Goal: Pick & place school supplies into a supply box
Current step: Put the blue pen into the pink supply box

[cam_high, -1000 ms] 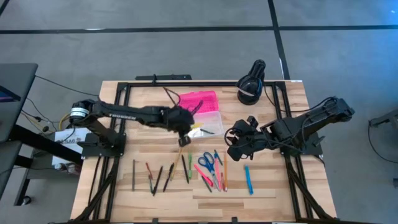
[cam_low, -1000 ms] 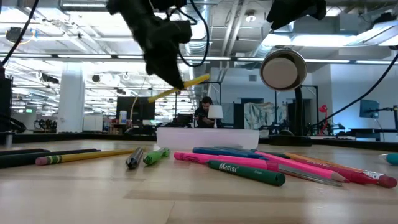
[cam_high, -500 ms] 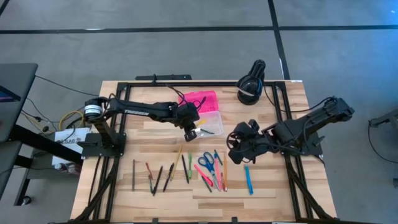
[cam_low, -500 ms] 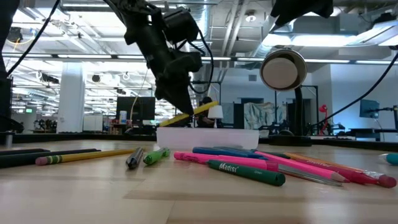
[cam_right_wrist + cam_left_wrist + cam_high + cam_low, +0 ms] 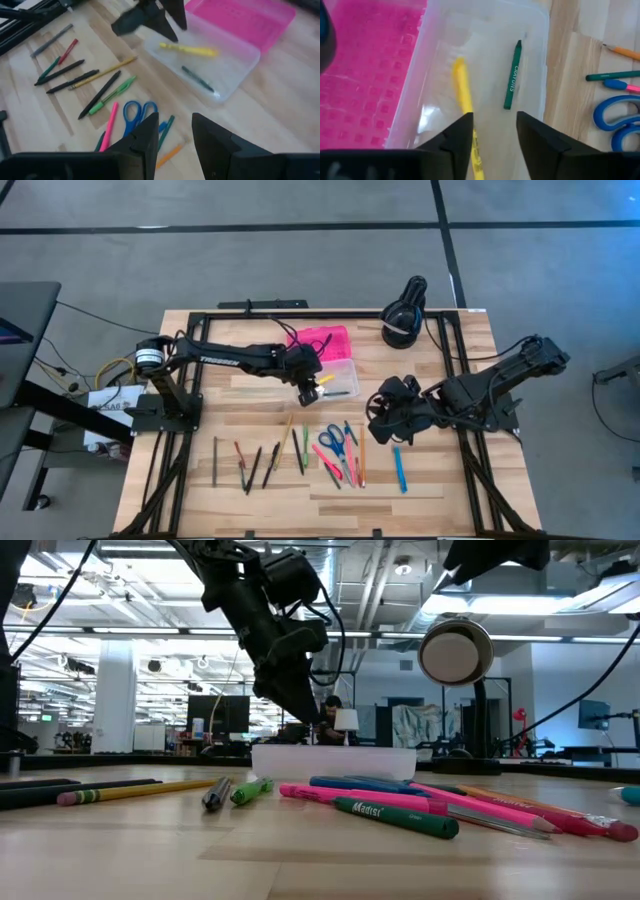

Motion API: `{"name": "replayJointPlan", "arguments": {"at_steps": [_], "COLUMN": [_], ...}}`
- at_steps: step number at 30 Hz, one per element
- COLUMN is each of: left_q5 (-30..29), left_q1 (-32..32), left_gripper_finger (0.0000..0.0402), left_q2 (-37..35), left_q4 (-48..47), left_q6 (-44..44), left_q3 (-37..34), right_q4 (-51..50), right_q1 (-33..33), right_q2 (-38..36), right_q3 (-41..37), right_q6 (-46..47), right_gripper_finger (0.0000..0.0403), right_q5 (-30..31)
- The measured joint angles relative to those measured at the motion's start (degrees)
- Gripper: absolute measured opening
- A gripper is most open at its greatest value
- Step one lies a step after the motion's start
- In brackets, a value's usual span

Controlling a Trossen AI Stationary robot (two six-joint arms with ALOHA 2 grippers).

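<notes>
The supply box lies open at the table's far middle, its pink lid (image 5: 320, 340) beside its clear base (image 5: 342, 377). A yellow pen (image 5: 462, 95) and a green crayon (image 5: 512, 75) lie in the base (image 5: 485, 60). My left gripper (image 5: 495, 120) hangs open just above the base's near end. My right gripper (image 5: 175, 122) hovers part open above bare table, behind the blue-handled scissors (image 5: 138, 111) and loose pens, right of the box. More pens and pencils (image 5: 260, 460) lie in a row near the front edge.
A black lamp (image 5: 403, 315) stands at the far right, behind the box. Black frame rails (image 5: 190, 380) run along the table's left and right sides. A blue pen (image 5: 400, 470) lies apart at the right of the row.
My left gripper has come down and toward the far right over the box's clear base while carrying the yellow pen, then opened and let go. The pen has dropped into the base next to the green crayon.
</notes>
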Motion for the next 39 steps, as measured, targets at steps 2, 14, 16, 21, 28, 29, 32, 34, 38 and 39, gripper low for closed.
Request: {"name": "replayJointPlan", "arguments": {"at_steps": [2, 14, 16, 21, 28, 29, 32, 34, 38, 39], "left_q5": [2.0, 9.9, 9.1, 7.9, 8.1, 8.1, 8.1, 8.1, 8.2, 8.2], "left_q1": [0.1, -2.0, -2.1, -2.0, -2.0, -2.0, -2.0, -2.0, -2.1, -2.1], "left_gripper_finger": [0.0168, 0.0168, 0.0165, 0.0163, 0.0163, 0.0163, 0.0163, 0.0163, 0.0163, 0.0163], "left_q2": [-0.2, -8.1, -9.3, -11.0, -11.0, -11.0, -11.0, -11.0, -11.0, -11.0], "left_q4": [-0.1, -0.1, -0.1, 0.9, 3.0, 2.9, 2.9, 2.9, 2.9, 2.9], "left_q6": [-1.0, -1.3, -0.8, 0.0, 0.0, 0.0, 0.0, 0.0, 0.0, 0.0], "left_q3": [0.0, 0.0, 0.0, 0.0, 0.0, 0.0, 0.0, 0.0, 0.0, 0.0], "right_q4": [-1.2, -5.1, -5.1, -4.4, -0.7, -0.3, 1.3, 1.2, 1.1, 1.0], "right_q1": [1.1, 14.0, 15.5, 17.3, 17.4, 17.4, 17.1, 17.1, 17.1, 17.1], "right_q2": [0.0, 2.8, 4.5, 9.7, 15.7, 16.4, 18.4, 20.1, 23.2, 23.9], "right_q3": [0.0, -4.7, -5.0, -5.1, -5.0, -5.0, -5.0, -5.0, -5.0, -5.0], "right_q6": [3.7, 42.3, 47.8, 54.7, 57.3, 57.3, 57.3, 57.4, 57.4, 57.3], "right_gripper_finger": [0.0111, 0.0111, 0.0111, 0.0111, 0.0111, 0.0111, 0.0111, 0.0111, 0.0111, 0.0111], "right_q5": [-1.3, -12.4, -13.8, -19.4, -23.5, -23.5, -24.0, -25.8, -30.4, -31.4]}}
